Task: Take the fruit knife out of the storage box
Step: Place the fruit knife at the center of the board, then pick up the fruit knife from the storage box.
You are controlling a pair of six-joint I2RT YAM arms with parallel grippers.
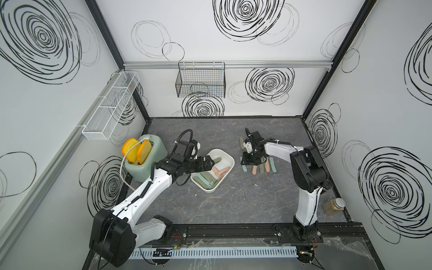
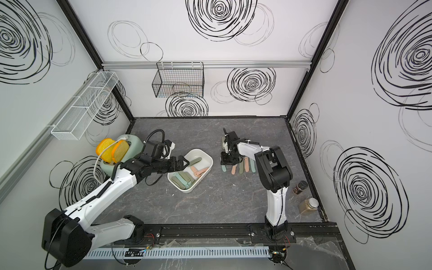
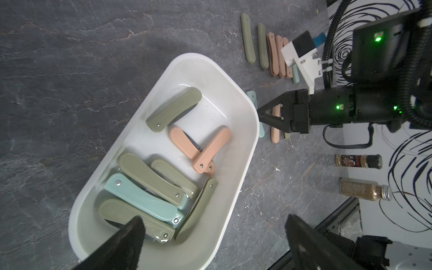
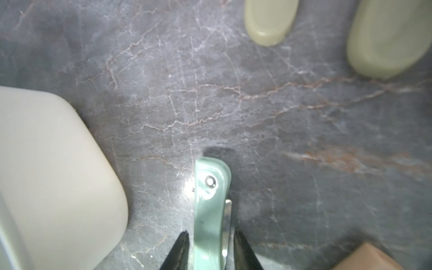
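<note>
1. The right gripper (image 4: 210, 233) points down at the table. Its jaws stand a little apart around a folded teal fruit knife (image 4: 208, 210), and a sliver of table shows between one finger and the handle.
2. That knife is outside the storage box (image 1: 223, 154), on the grey marbled table (image 1: 233, 210) near the box's end.
3. The left gripper (image 3: 214, 218) hovers over the box with its jaws spread wide, holding nothing.
4. Inside the white box lie more folded knives: olive knives (image 3: 174, 109), two crossed pink knives (image 3: 211, 149) and a teal one (image 3: 140, 198).
5. Beside the right gripper, a row of folded knives (image 1: 260, 167) lies on the table.
6. Farther out, a green toaster (image 1: 149, 163) holding toy bread slices (image 1: 140, 152) stands by the left arm. Two spice bottles (image 2: 308, 205) stand near the right arm's base.
</note>
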